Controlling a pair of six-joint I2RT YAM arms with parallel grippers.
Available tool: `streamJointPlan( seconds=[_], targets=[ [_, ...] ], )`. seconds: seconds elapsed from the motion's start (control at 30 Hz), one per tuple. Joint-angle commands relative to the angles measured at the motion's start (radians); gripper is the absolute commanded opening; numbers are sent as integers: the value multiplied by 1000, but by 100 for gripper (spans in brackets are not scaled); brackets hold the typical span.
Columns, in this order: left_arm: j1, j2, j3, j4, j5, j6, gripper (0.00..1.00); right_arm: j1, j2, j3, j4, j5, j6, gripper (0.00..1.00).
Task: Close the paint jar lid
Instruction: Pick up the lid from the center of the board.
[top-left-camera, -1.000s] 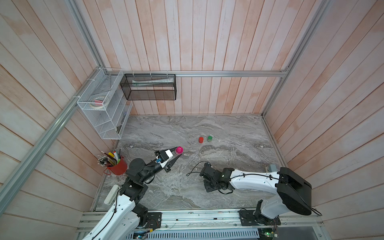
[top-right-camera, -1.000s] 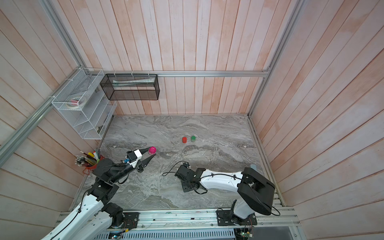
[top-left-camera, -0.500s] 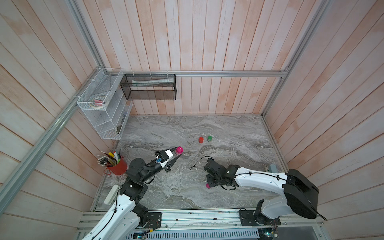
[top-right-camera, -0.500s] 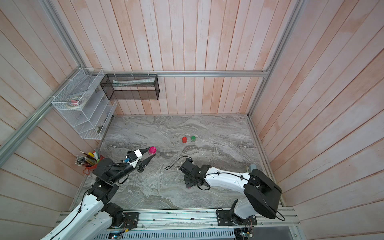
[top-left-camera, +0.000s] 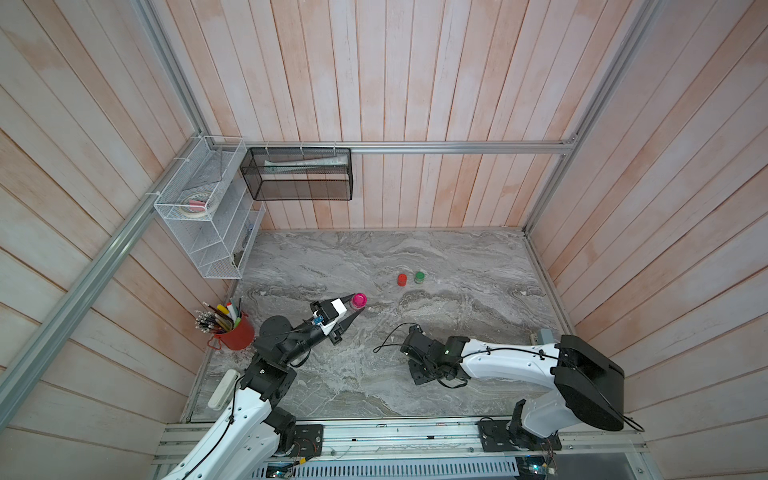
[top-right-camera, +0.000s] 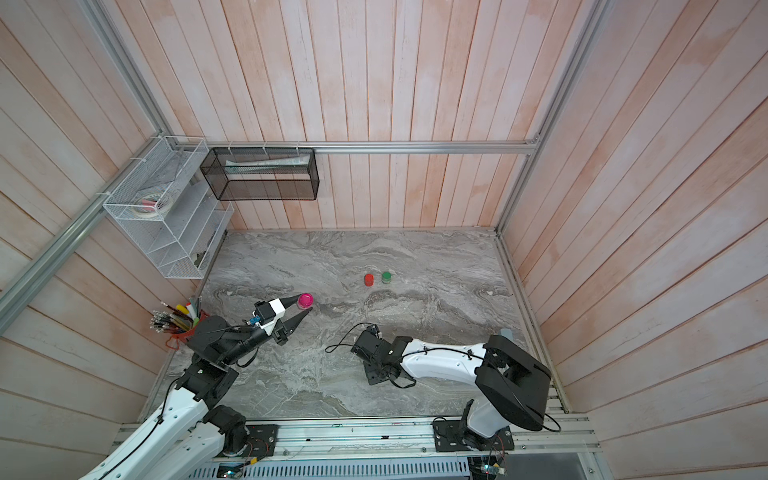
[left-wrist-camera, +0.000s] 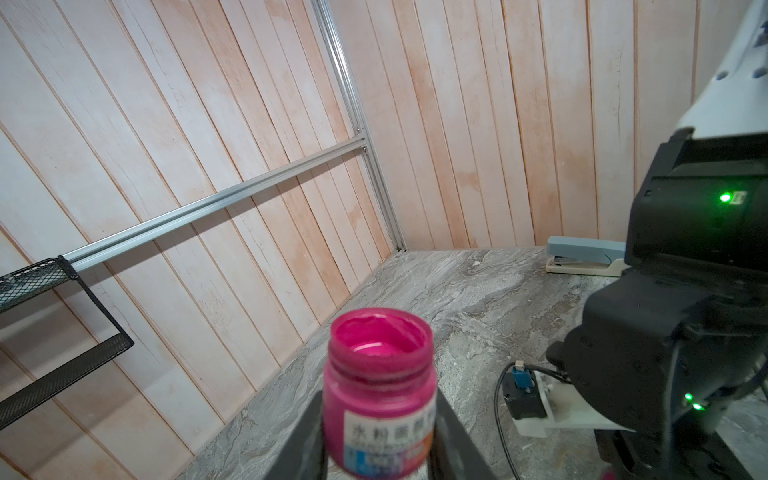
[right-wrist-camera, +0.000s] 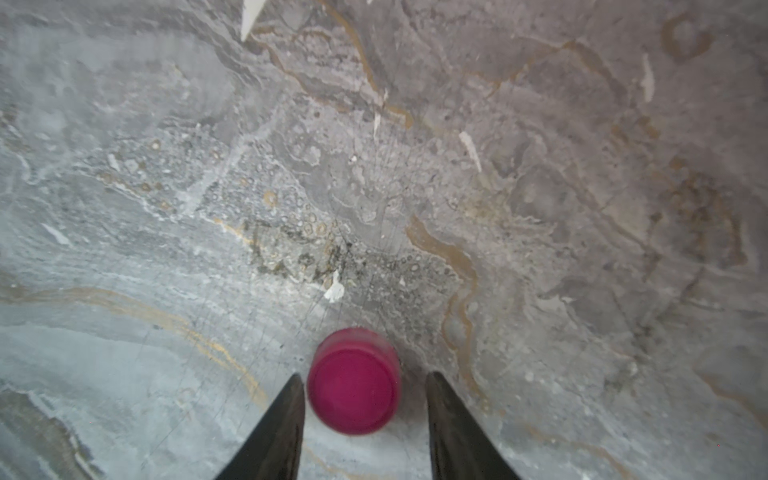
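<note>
Right claw (right-wrist-camera: 365, 375) points down at the counter (top-left-camera: 457, 257) with its fingers (right-wrist-camera: 282, 419) released and spread to either side of the pink lid (right-wrist-camera: 353, 384). Neither finger looks to be pressing the lid, which sits closer to one than to the other. Left claw (left-wrist-camera: 378, 399) is clenched on the open jar (left-wrist-camera: 380, 365), holding it upright and clear of the counter, near the red pot (top-left-camera: 235, 336) and to its right. The lid lies on the counter farther to the right of the pot than the jar, and nearer the robot. In both top views the right claw hides it.

The step in hand looks like picking up the lid. To do it well, the right claw should shift sideways until the lid is centred and sink low enough to catch the side wall without scraping the counter. It should close slowly, so the small, light lid is not flicked away or tipped, then rise straight with the lid level. The left claw should hold the jar upright, since pink paint shows inside.

Half a second earlier a top view showed the lid as a pink dot just beside the right claw; now the claw covers it. The jar and left arm stand as they did a second ago.
</note>
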Motion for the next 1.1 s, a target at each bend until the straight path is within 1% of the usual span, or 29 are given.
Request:
streamJointPlan(
  seconds=[0.0,0.33,0.63,0.8,0.9,1.07],
  targets=[
    [-3,-4,-9,19,9,-5,38,9,12,21,-12,22,14,49],
    [-4,-1,-8,18,11,-5,38,9,27,30,-8,30,9,45],
    [-4,0,-8,20,11,-6,38,7,30,35,-11,37,6,37],
    [-4,2,-8,17,6,-1,38,-6,4,37,-29,50,3,36],
    [-4,6,-9,18,-3,7,38,-54,-51,34,-30,35,-27,35],
    [-1,51,-4,53,3,7,38,-215,-192,40,11,-68,-121,35]
  ],
)
